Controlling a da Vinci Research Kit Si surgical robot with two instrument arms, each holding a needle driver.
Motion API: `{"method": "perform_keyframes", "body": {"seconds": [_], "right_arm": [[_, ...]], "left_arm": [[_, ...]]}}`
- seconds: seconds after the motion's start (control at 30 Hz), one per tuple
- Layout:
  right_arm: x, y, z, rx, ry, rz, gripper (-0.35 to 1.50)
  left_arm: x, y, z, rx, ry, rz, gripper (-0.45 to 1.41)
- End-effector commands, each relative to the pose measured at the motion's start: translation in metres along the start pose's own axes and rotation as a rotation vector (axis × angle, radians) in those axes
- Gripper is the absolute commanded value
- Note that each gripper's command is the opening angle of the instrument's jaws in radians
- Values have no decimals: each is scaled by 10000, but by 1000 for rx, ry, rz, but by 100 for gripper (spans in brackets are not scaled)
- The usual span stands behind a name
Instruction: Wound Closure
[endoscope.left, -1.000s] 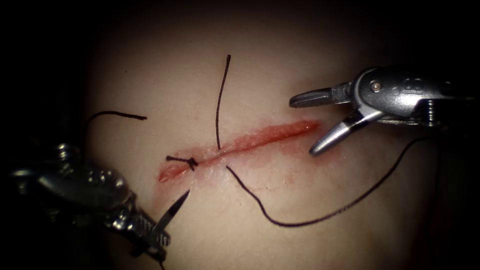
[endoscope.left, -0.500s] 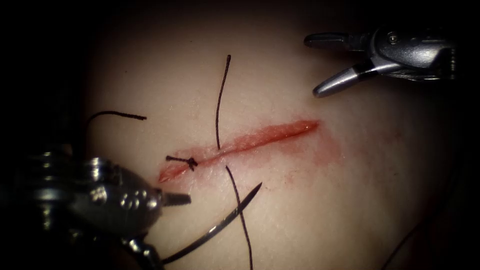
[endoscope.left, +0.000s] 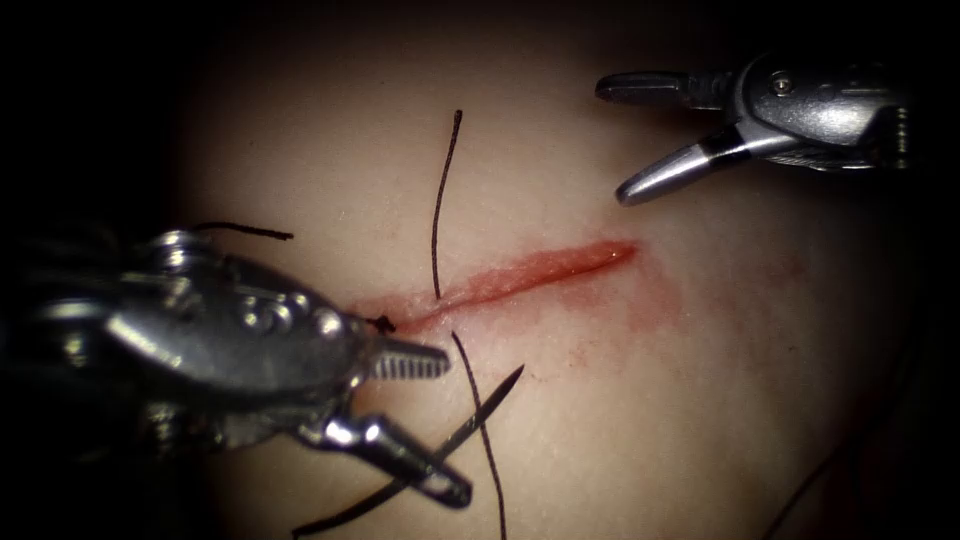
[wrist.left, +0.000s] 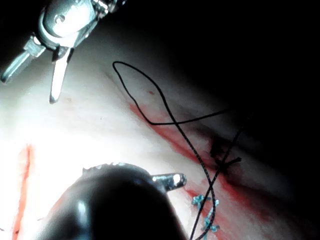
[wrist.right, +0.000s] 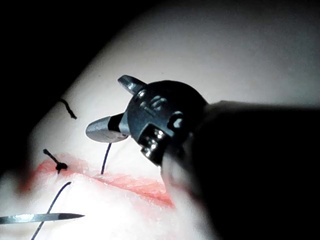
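Steel-grey, the left end effector (endoscope.left: 440, 425) gapes wide, the curved silver needle (endoscope.left: 455, 440) lying on the pale tissue (endoscope.left: 600, 400) by its lower jaw. The right end effector (endoscope.left: 610, 140) hangs open, empty, above the red cut (endoscope.left: 530, 272). Black thread (endoscope.left: 437, 215) crosses the cut.

A bright light is falling on the middle of the scene, while deep darkness is closing in all around.

The left tool (endoscope.left: 440, 425) lay below the cut's (endoscope.left: 500, 285) left end, jaws parted. The right tool (endoscope.left: 612, 140) hung above the cut's right end, jaws spread wide, empty.
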Motion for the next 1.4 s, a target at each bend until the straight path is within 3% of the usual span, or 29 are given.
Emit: {"method": "perform_keyframes", "body": {"seconds": [0.03,0.2,0.4,0.53,0.7,0.87,1.0,1.07,1.13,1.27,1.37,1.4], "right_arm": [[1,4,5,0,6,-3,115],[0,2,-3,6,8,-4,110],[0,3,-4,10,9,8,110],[-1,4,-4,6,8,9,110],[-1,5,-5,3,7,15,110],[-1,5,-5,4,7,14,110],[-1,5,-5,4,7,14,110],[-1,4,-6,5,7,20,110],[-1,4,-6,5,7,20,108],[-1,4,-5,4,7,20,105],[-1,4,-5,4,7,20,103],[-1,4,-5,4,7,20,103]], "left_arm": [[1,-1,18,-11,27,20,138],[-4,4,77,-67,-6,6,125],[9,-6,141,-66,27,-224,94],[17,-21,185,-140,115,-352,88],[37,-30,228,-158,110,-380,88],[58,-38,250,-169,92,-507,81],[71,-48,265,-188,55,-556,57],[69,-51,271,-202,23,-586,34],[62,-52,273,-212,-3,-602,22],[50,-50,273,-225,-56,-679,-35],[50,-48,272,-235,-83,-720,-32],[50,-47,272,-243,-87,-721,-21]]}}
